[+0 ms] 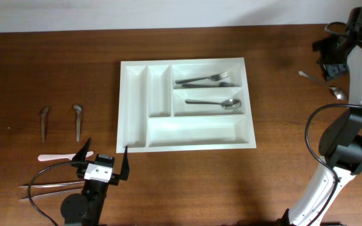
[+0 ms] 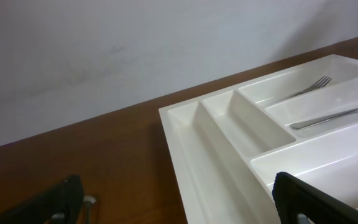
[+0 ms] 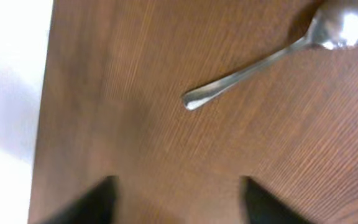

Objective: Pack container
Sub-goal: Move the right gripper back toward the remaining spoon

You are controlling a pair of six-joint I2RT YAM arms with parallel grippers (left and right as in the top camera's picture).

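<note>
The container (image 1: 137, 107) is a white five-compartment tray lying mid-table, and its far left corner (image 2: 229, 143) shows in the left wrist view. Two forks (image 1: 203, 80) lie in its top long compartment and a spoon (image 1: 215, 102) in the middle one. My left gripper (image 1: 102, 160) hovers open just off the tray's front left corner, with nothing between its fingers (image 2: 176, 186). My right gripper (image 1: 330, 63) is at the far right edge, open over bare wood (image 3: 178, 183). A loose spoon (image 3: 260, 62) lies just ahead of it, untouched (image 1: 322, 83).
Two short metal utensils (image 1: 44, 122) (image 1: 77, 120) lie on the left of the table. A pink utensil (image 1: 65, 156) and long thin metal pieces (image 1: 49, 187) lie beside the left arm. The tray's two narrow compartments and its long front one (image 1: 197, 132) hold nothing.
</note>
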